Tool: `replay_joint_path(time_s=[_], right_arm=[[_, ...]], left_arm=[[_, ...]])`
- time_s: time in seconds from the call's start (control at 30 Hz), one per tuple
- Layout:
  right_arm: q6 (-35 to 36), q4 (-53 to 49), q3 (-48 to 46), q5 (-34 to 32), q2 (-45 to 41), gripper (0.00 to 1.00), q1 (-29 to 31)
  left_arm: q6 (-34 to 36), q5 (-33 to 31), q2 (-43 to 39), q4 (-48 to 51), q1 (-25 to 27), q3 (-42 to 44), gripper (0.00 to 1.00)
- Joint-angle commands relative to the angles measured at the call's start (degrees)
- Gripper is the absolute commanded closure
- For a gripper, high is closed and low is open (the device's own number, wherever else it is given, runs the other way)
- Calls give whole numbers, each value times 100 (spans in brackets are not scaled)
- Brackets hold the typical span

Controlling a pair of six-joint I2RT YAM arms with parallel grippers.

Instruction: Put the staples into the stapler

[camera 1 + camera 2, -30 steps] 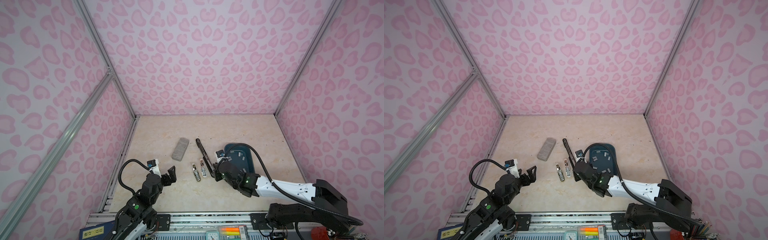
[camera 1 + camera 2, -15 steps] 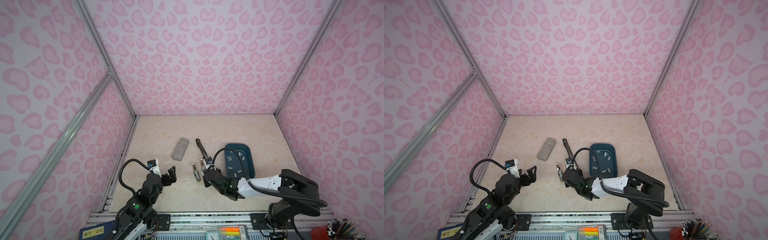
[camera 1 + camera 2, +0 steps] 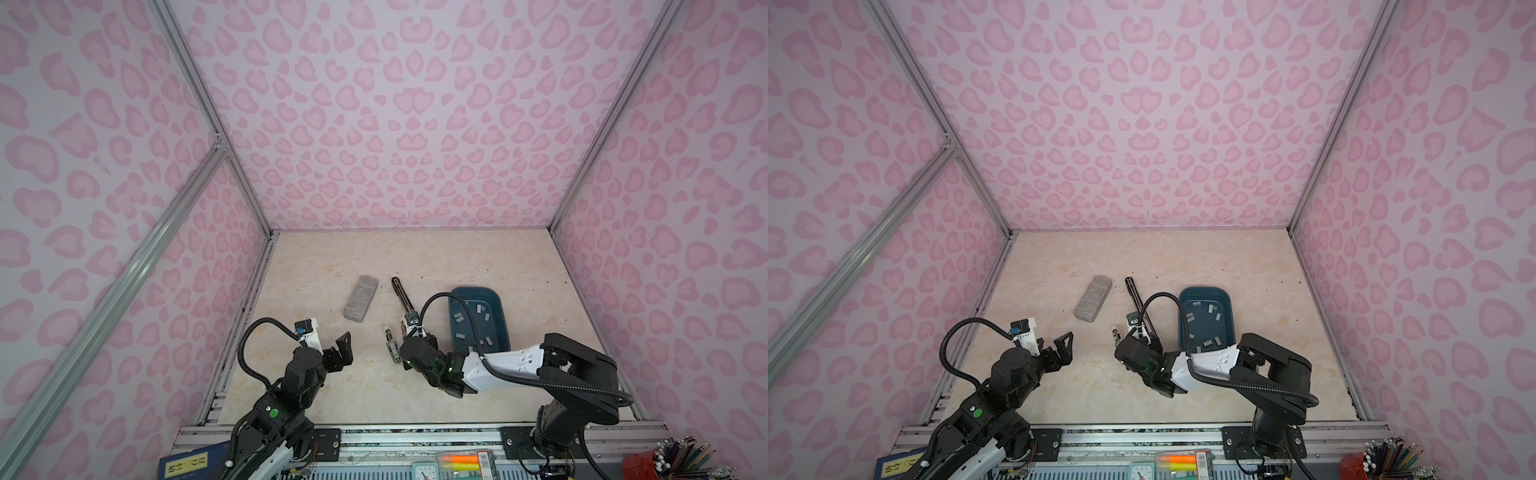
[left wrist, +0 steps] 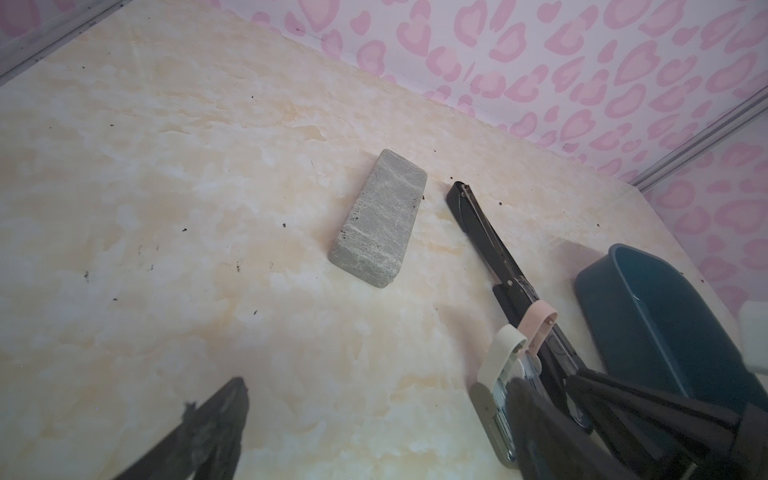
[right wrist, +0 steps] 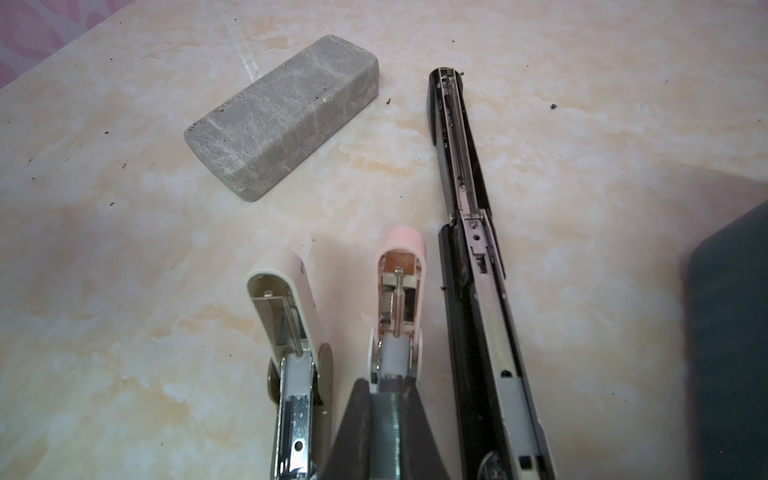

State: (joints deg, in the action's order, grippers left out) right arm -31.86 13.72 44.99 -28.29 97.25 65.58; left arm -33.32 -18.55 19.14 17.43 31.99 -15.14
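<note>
Swung left from the tray (image 3: 496, 330), our right hand (image 5: 386, 390) now hangs over the pink stapler (image 5: 401, 257), clamped on one grey strip (image 5: 384, 419). Remaining staples (image 3: 459, 316) lie in the tray, right of the black stapler (image 3: 401, 293). Our left hand (image 3: 340, 349) hovers, spread wide, above the tabletop (image 3: 374, 257).

I log walls (image 3: 395, 124) pale lilac with pink leopard blotches, table (image 3: 415, 257) cream marbled with dark specks, block (image 3: 360, 298) grey speckled, black stapler (image 3: 401, 291), cream stapler (image 5: 286, 299), pink stapler (image 5: 405, 245), grey staples (image 3: 459, 317), tray (image 3: 497, 328) teal.
</note>
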Motion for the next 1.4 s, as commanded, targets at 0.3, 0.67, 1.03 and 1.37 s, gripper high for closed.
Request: replay_joint_path(time_s=[0.3, 0.67, 1.03, 1.37], right_arm=[[23, -8, 190, 41, 351, 95, -139], [0, 44, 217, 149, 466, 95, -167], [-58, 56, 194, 158, 504, 96, -166], [-98, 70, 202, 197, 534, 96, -167]], left_arm=[[-8, -80, 47, -54, 0, -20, 2], [-7, -89, 45, -64, -5, -23, 2], [-8, -79, 34, -55, 0, -15, 2], [-8, -70, 9, -51, 0, -14, 2]])
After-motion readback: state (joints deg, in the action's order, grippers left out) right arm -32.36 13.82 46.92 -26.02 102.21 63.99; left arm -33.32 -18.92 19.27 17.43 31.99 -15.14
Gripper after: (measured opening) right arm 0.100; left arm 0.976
